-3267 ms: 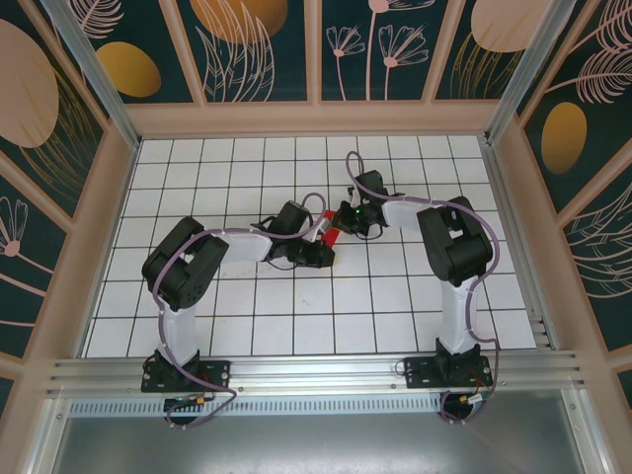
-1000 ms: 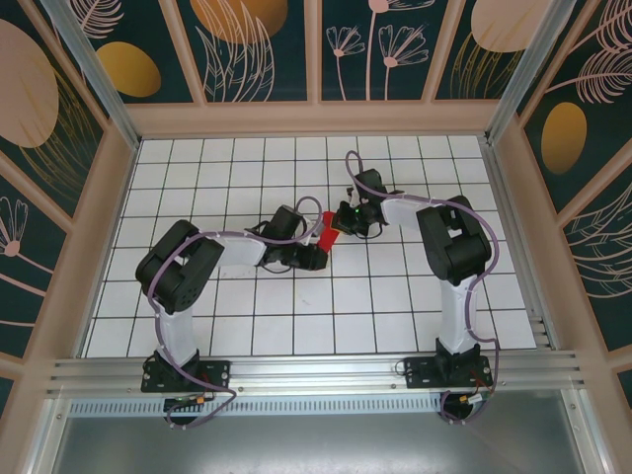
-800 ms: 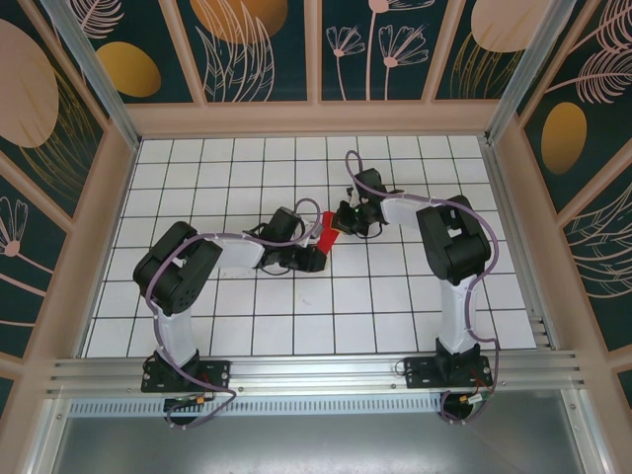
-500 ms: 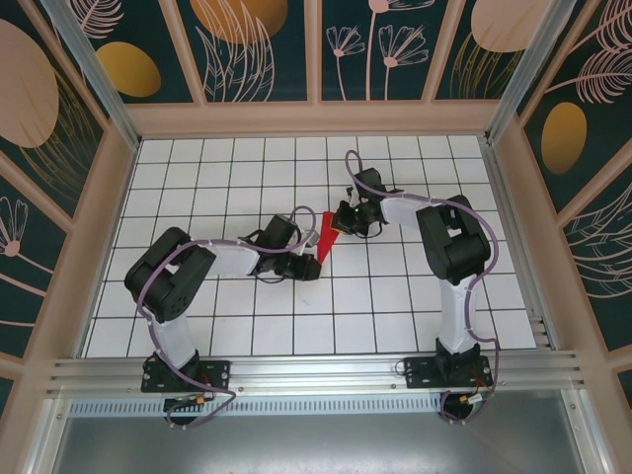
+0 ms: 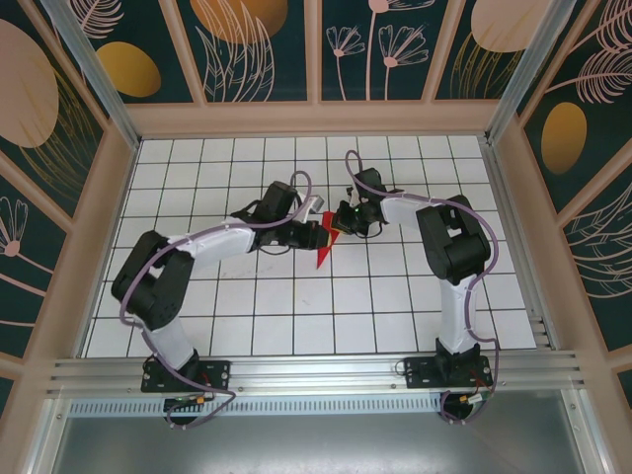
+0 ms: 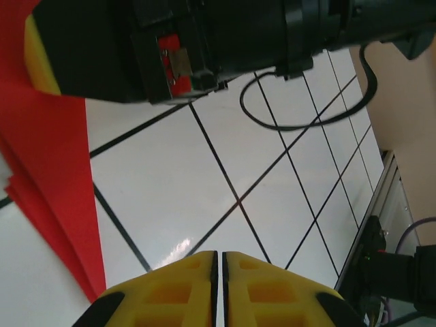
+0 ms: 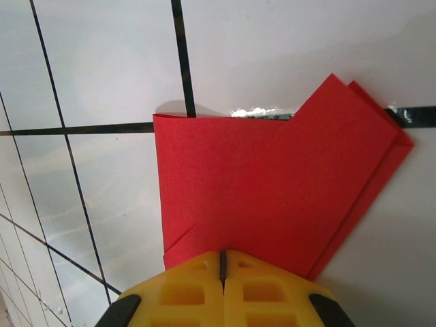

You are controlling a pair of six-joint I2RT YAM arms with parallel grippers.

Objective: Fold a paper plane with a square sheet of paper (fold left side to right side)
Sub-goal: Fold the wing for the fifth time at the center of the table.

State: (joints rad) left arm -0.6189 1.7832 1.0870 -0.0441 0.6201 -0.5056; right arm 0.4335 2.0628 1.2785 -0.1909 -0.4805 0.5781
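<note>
Near the centre of the overhead frame, found the red paper [image 5: 323, 251] lying flat on the gridded table [image 5: 395, 296] as a narrow wedge, point toward the lower edge. Saw the right gripper [image 7: 223, 264] with jaws pressed together, tips down on the wide end of the paper. Judged this as a pin against sliding rather than a grasp. Saw the left gripper [image 6: 219, 266] just beside the wedge, jaws slightly open, nothing between them, the paper off at the left of its frame. Judged nearly closed tips there as fit for pushing or smoothing a crease, not for lifting. Learned from the right wrist view something too small for the overhead one: stacked layers, a stepped edge at the right, a short diagonal crease at lower left, the top edge close along a black grid line. Got from the left wrist view the black housing of the right gripper across the top, standing on the paper. Got from the overhead view the placing of both arms, one at the left of the wedge, one at its upper right.
</note>
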